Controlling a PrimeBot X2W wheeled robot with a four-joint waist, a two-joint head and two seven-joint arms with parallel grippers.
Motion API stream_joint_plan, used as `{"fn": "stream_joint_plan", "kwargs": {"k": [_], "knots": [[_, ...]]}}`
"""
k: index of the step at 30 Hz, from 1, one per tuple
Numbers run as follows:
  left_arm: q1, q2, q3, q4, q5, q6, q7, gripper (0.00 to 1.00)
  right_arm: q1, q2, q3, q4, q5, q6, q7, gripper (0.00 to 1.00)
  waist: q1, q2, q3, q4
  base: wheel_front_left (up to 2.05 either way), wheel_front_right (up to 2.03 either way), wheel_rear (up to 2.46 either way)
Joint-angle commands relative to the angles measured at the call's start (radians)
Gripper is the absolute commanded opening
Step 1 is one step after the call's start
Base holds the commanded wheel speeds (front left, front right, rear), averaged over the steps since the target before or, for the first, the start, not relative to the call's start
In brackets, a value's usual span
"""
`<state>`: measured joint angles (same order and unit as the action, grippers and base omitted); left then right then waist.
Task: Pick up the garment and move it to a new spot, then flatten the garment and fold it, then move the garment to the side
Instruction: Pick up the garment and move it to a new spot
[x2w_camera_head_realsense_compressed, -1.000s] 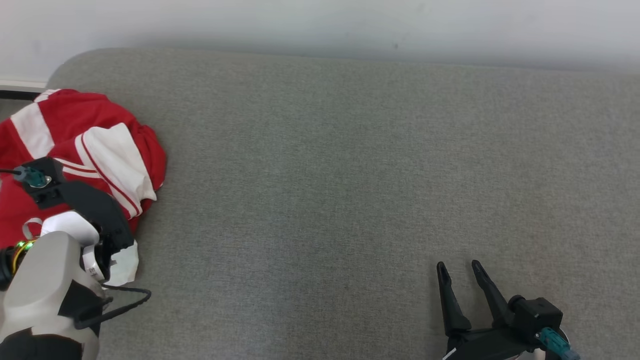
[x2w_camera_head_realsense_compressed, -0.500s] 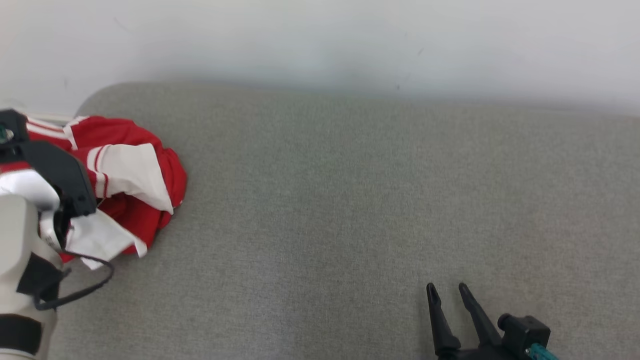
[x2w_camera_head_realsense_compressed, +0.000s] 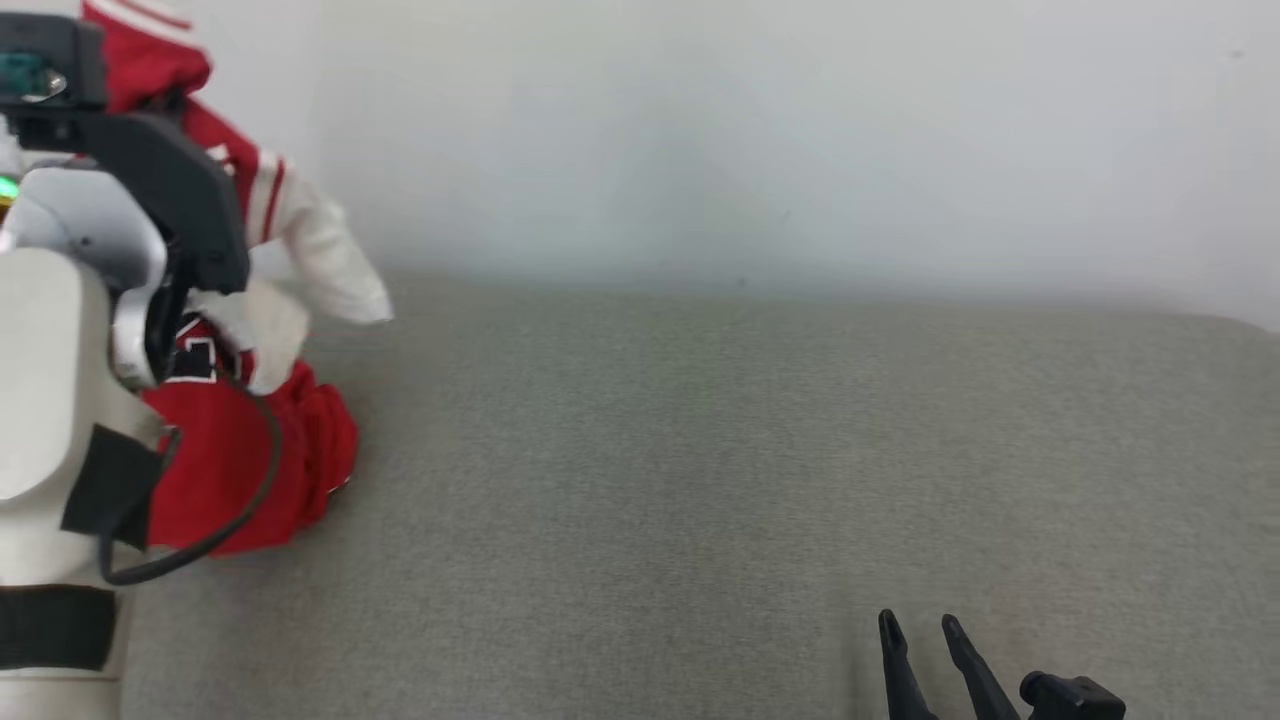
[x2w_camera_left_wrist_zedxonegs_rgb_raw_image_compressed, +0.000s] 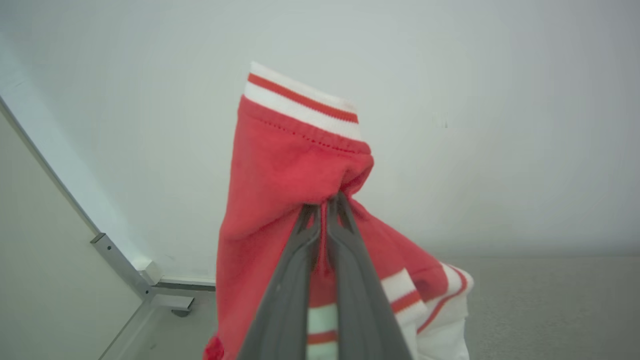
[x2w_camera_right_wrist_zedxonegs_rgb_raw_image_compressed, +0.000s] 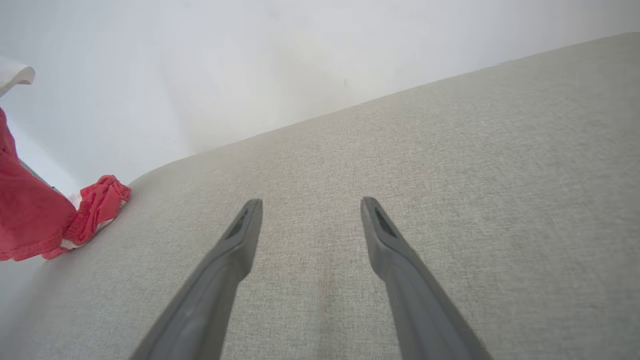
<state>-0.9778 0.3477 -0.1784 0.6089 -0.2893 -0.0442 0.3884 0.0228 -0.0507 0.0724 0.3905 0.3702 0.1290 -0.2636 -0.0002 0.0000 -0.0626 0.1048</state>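
The garment (x2w_camera_head_realsense_compressed: 220, 460) is red with white panels and striped trim. It hangs from high at the left of the head view, its lower part bunched on the grey surface. In the left wrist view my left gripper (x2w_camera_left_wrist_zedxonegs_rgb_raw_image_compressed: 324, 202) is shut on a fold of the garment (x2w_camera_left_wrist_zedxonegs_rgb_raw_image_compressed: 290, 165), with a striped cuff standing above the fingertips. In the head view the left arm covers much of the cloth. My right gripper (x2w_camera_head_realsense_compressed: 915, 625) is open low at the right, over bare surface. Its fingers (x2w_camera_right_wrist_zedxonegs_rgb_raw_image_compressed: 240, 235) stand wide apart, with the garment (x2w_camera_right_wrist_zedxonegs_rgb_raw_image_compressed: 95, 205) far to the left.
The grey fabric surface (x2w_camera_head_realsense_compressed: 750, 480) stretches wide between the two arms, with a white wall (x2w_camera_head_realsense_compressed: 760, 130) behind it. A metal rail and bracket (x2w_camera_left_wrist_zedxonegs_rgb_raw_image_compressed: 125, 265) run along the wall at the left end, beside the surface's rounded corner.
My left gripper has shut on the garment and lifted it off the surface, so the cloth now hangs. The head camera has tilted up, showing more wall. The right gripper stays open.
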Motion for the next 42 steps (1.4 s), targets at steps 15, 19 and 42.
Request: {"fn": "stream_joint_plan", "kwargs": {"k": [15, 19, 42], "knots": [[0.018, -0.218, -0.082, -0.226, -0.068, 0.001, -0.068, 0.00, -0.006, 0.001, -0.020, -0.008, -0.038, 0.003, -0.001, 1.00, 0.0002, 0.0000, -0.015, -0.248, 0.00, 0.00, 0.00], [0.063, -0.254, -0.125, -0.198, -0.072, 0.004, -0.087, 0.00, -0.016, 0.001, -0.014, -0.006, -0.041, 0.003, -0.001, 1.00, 0.0002, 0.0000, 0.003, -0.279, 0.00, 0.00, 0.00], [0.377, -0.297, -0.478, 0.073, -0.321, 0.055, -0.314, 1.00, -0.031, 0.001, -0.021, 0.004, -0.027, 0.003, -0.001, 1.00, 0.0002, 0.0000, 0.037, -0.334, 0.00, 0.00, 0.00]]}}
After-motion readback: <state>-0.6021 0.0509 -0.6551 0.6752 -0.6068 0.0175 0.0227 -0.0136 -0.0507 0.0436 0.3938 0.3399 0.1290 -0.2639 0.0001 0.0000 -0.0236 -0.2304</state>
